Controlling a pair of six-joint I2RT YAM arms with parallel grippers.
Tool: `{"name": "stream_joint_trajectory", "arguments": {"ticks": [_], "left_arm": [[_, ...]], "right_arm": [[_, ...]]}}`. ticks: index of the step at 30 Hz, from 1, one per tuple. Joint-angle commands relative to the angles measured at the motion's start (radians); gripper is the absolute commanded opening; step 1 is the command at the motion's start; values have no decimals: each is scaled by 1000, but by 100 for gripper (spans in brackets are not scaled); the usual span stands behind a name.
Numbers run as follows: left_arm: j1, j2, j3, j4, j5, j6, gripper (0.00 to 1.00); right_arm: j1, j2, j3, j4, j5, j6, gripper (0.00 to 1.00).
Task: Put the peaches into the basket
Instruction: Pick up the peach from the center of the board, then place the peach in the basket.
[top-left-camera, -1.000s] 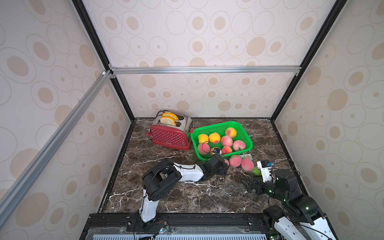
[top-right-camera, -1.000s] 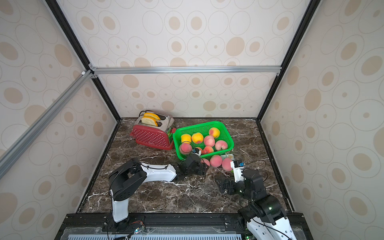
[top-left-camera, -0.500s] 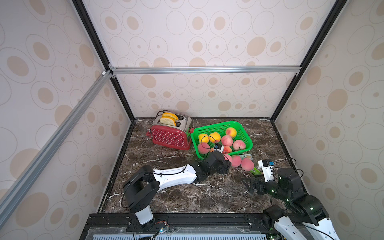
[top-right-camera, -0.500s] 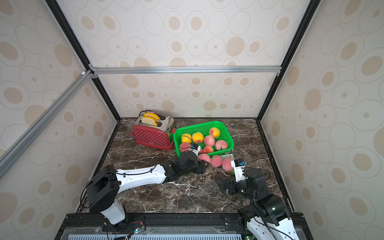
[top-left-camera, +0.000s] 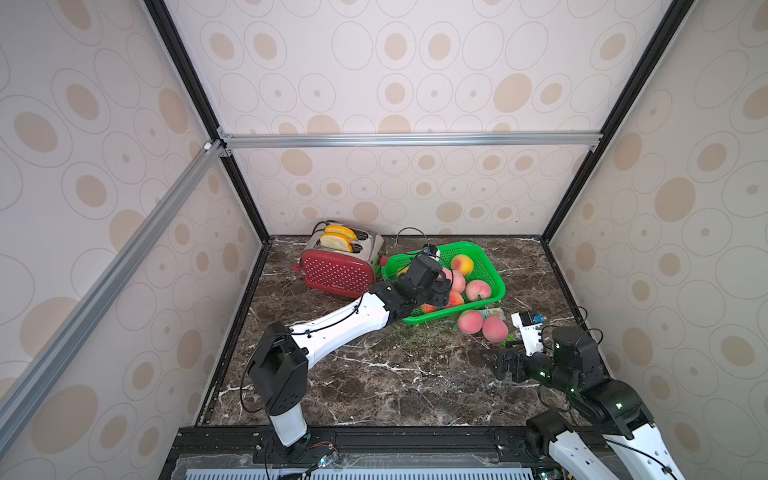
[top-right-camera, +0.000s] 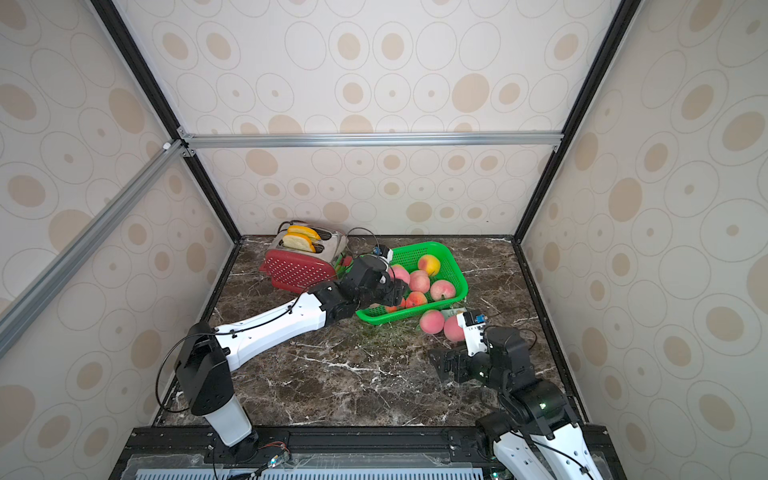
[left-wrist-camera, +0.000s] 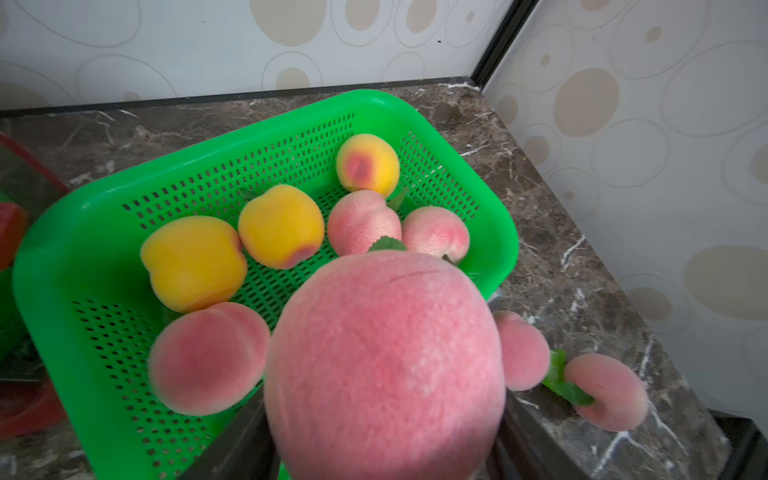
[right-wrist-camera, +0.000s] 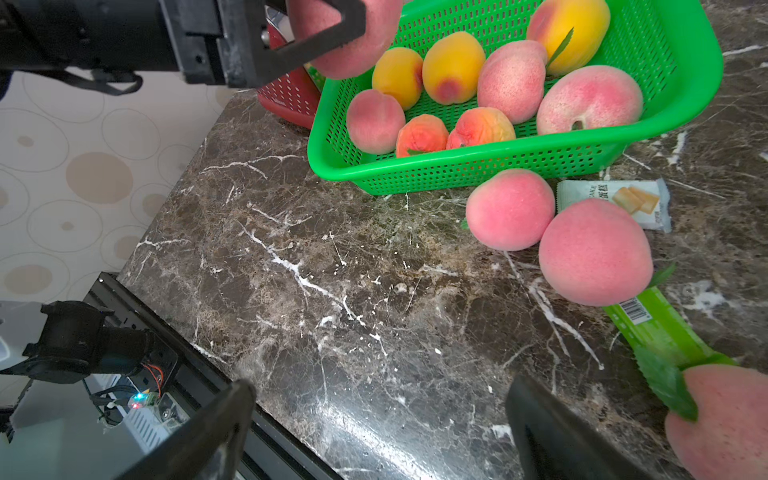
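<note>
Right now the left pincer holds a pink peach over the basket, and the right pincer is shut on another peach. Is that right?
Not quite. The right pincer is open and holds nothing: the right wrist view shows bare table between its jaws. The left pincer does hold a pink peach over the basket.

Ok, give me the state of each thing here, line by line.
Bright green perforated plastic basket: part-filled with peaches.
Left gripper: shut on a round pink peach, raised over the basket.
Right gripper: open, empty.
Three other pink peaches: outside the basket.
Red dotted toaster: two bread slices in its slots.
</note>
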Motion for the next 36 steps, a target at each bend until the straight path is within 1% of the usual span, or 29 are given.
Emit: {"name": "stream_joint_trajectory", "arguments": {"ticks": [1,6,8,11,14,18,22,28,32,36], "left_arm": [[24,66,81,-146,-6,109,72],[79,145,146,-159,-13,166,71],[97,168,158,-146,-5,196,72],[117,222,216,-178,12,243,72],[120,283,294,-241,-18,294,72],[123,322,339,-252,-60,328,72],[129,379,393,-273,-69,335,73],[134,437,433,-269,-62,341,73],[138,464,446,-269,-76,339,73],[141,469,433,-256,-65,328,74]], "right_arm": [[7,15,9,32,1,-21,99],[7,30,23,41,23,-39,100],[6,40,26,41,27,-48,100],[7,50,20,44,26,-56,100],[7,52,7,54,27,-55,100],[6,52,-4,66,33,-56,100],[6,63,-4,67,36,-62,100],[6,70,-4,67,47,-67,100],[8,72,-5,67,49,-65,100],[6,81,-8,68,48,-66,100]]}}
